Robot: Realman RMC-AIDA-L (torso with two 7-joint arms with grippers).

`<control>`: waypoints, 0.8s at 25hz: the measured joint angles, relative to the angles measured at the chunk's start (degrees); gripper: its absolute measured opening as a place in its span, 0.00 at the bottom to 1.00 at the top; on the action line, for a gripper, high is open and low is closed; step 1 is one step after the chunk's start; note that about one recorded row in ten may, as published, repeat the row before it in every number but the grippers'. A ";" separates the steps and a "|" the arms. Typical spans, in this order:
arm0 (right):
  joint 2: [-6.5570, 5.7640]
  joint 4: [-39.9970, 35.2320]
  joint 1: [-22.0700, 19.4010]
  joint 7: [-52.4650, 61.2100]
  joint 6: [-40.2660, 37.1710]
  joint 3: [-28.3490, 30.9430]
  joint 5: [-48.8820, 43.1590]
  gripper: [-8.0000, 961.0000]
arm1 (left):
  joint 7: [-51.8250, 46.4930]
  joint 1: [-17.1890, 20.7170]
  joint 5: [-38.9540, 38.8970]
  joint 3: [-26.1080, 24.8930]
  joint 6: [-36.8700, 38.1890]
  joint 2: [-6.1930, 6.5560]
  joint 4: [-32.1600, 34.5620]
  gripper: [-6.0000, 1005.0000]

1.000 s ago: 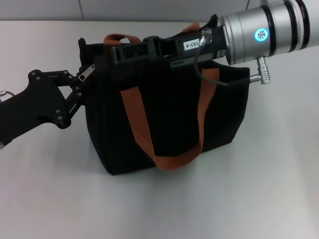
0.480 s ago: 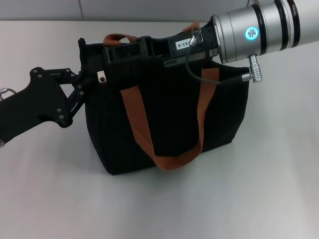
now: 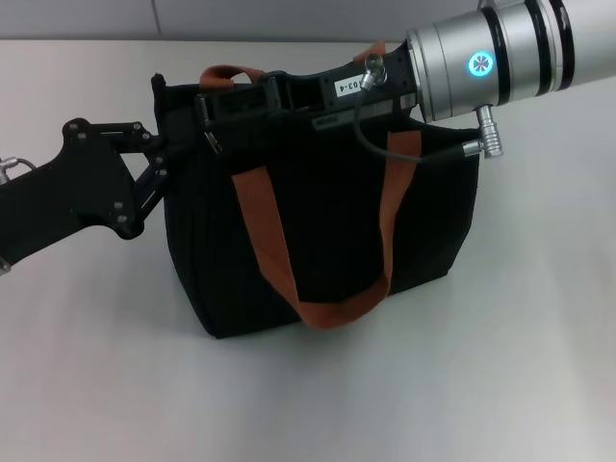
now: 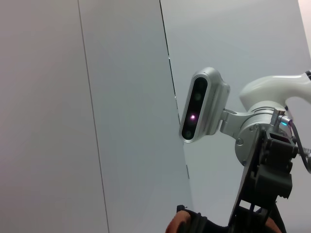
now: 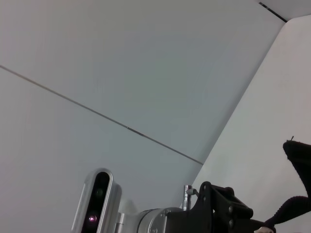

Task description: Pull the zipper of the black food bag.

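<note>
Standing upright on the pale grey worktop (image 3: 500, 346), the large boxy black fabric food bag (image 3: 327, 241) sits a little left of the middle of the head view, its two rust-brown webbing loop handles (image 3: 327, 310) draped over it, one hanging down the near face and the other arching up at the far top edge. The small silver metal zipper pull tab (image 3: 213, 141) hangs at the bag's top edge near its left corner, just below the black zipper track.

The right gripper (image 3: 214, 104) reaches in from the right along the bag's top, its silver cylindrical wrist (image 3: 481, 63) with a glowing blue ring behind it and a black cable (image 3: 385, 144) looping down from it in front of the bag. Its black tip lies directly over the pull tab; whether its jaws are apart or closed on anything I cannot tell, since dark metal merges with dark fabric there.

The left gripper (image 3: 162, 154) comes in from the left, its black linkage pressed against the bag's upper left corner. Its jaws look drawn together at that corner, though what they hold is hidden against the black fabric.

Both wrist views look mostly at grey wall panels; the left wrist view shows the right arm's camera housing (image 4: 201, 104) and a sliver of rust-brown handle.
</note>
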 joint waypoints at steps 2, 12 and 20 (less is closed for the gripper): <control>0.00 0.01 0.04 0.00 0.03 -0.01 0.00 0.85 | -0.06 -0.05 0.02 0.02 0.00 0.01 0.16 0.10; -0.02 -0.21 -0.34 -0.34 0.15 -0.40 -0.03 0.84 | -0.12 0.74 0.08 0.04 0.36 0.48 0.24 0.10; -0.15 -0.52 -0.18 -0.64 0.73 -0.84 -0.30 0.53 | -0.13 1.25 0.12 0.04 0.36 0.62 0.24 0.10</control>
